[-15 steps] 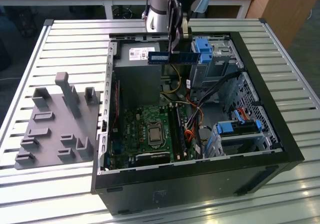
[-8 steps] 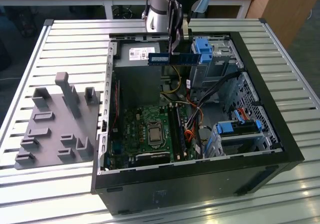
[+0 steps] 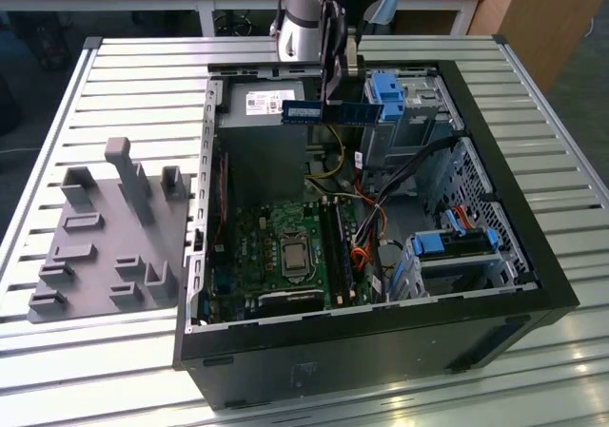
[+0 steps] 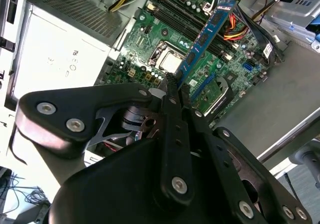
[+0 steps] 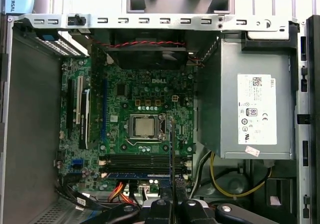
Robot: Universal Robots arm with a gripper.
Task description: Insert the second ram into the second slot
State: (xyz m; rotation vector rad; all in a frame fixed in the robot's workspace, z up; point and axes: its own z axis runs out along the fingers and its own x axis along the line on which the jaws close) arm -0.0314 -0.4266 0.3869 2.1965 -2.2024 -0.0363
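Note:
My gripper (image 3: 333, 97) hangs above the back of the open computer case (image 3: 533, 275), shut on the second ram (image 3: 333, 111), a long blue stick held level and on edge. In the second wrist view the closed fingers (image 4: 172, 92) pinch the middle of the second ram (image 4: 206, 37), which reaches out over the motherboard (image 4: 165, 34). In the first wrist view the stick (image 5: 172, 149) appears edge-on as a thin line above the gripper (image 5: 172, 198). The dark memory slots (image 5: 140, 160) lie beside the processor socket (image 5: 142, 126). Another blue stick (image 5: 135, 174) sits in one slot.
A silver power supply (image 5: 250, 109) fills one end of the case. Blue-handled drive cages (image 3: 390, 94) (image 3: 457, 246) and loose cables (image 3: 376, 223) crowd the exterior view's right side. A grey fixture with upright posts (image 3: 114, 237) lies on the slatted table (image 3: 114, 75) beside the case.

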